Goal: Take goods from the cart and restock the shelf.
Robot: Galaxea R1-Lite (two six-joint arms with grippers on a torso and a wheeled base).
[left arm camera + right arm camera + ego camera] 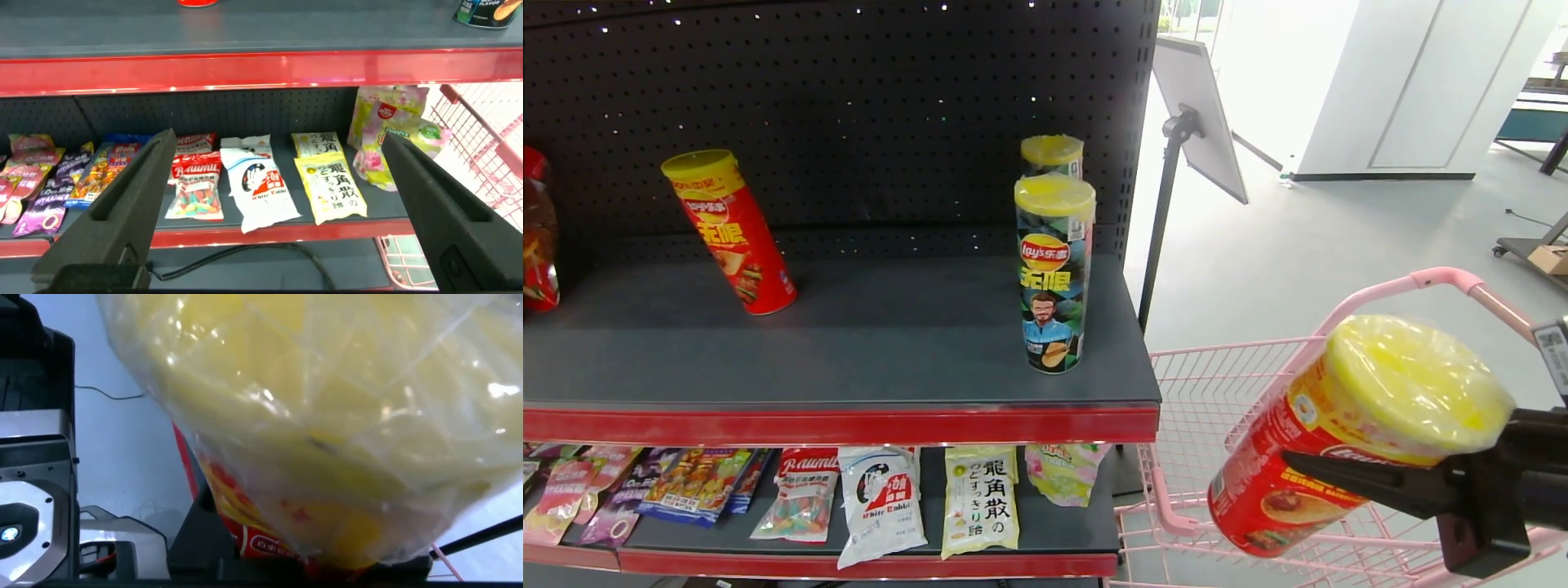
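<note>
- The left gripper (279,139) faces the lower shelf (270,235), its two fingers spread wide with nothing between them.
- At the far left of the upper shelf (849,351) stands a red bag (538,233).
- A red chip can (731,233) stands upright on that shelf, its yellow lid clear of the pegboard.
- A blue-green chip can (1052,273) stands upright near the shelf's right end, with a second can (1052,155) just behind it.
- Snack bags lie in a row on the lower shelf, among them a white bag (880,502) and a pale yellow bag (980,502).
- The pink cart (1217,376) stands just right of the shelf.
- The right gripper (1311,445) pinches a red can with a yellow lid (1274,498), held tilted above the cart, lid up.
</note>
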